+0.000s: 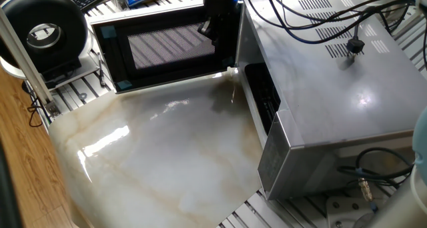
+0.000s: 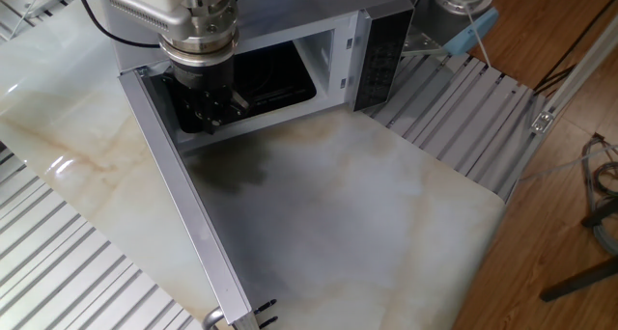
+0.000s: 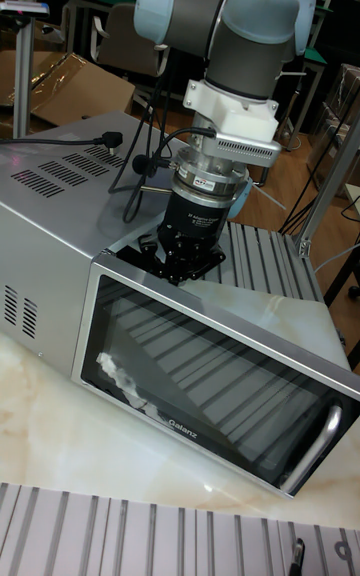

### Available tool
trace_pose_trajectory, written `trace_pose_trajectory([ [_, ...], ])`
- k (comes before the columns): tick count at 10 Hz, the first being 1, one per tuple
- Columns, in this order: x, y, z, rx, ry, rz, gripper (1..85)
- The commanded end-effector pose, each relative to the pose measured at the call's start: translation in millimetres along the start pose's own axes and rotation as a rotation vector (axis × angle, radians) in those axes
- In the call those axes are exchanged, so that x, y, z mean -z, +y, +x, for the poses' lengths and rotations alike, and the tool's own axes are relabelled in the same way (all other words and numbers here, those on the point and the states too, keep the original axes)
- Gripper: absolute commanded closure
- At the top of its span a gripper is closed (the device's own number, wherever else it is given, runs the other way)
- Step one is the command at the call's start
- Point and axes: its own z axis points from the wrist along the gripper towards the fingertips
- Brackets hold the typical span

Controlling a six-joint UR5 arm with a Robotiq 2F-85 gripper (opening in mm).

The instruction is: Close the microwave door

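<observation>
The microwave [image 1: 333, 88] stands at the right with its dark cavity [image 2: 280, 74] exposed. The microwave door [image 1: 167, 48] is swung wide open and shows its black-framed mesh window. In the other fixed view the microwave door [image 2: 183, 214] appears edge-on. The tall fixed view shows the door's silver front [image 3: 200, 376] with the vertical bar handle [image 3: 315, 451]. My gripper [image 2: 210, 118] hangs low in front of the cavity, close beside the door's inner face near the hinge. Its dark fingers look shut and hold nothing. The gripper [image 1: 212, 33] overlaps the mesh's right end.
A round black-and-white device [image 1: 47, 28] stands at the far left behind the door. Black cables [image 1: 333, 21] lie across the microwave's top. The marble tabletop [image 2: 367, 224] spreads in front of the oven, with slatted metal rails [image 2: 463, 118] beside it.
</observation>
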Motion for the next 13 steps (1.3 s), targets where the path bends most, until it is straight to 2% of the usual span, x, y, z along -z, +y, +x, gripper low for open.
trace_pose_trajectory([
  [1,1.6,2.7,-0.4,-0.004,-0.002,-0.012,84.7],
  [4,-0.2,5.9,3.0,-0.009,-0.008,-0.033,84.7],
  [13,-1.0,4.4,2.5,0.004,-0.013,-0.027,84.7],
])
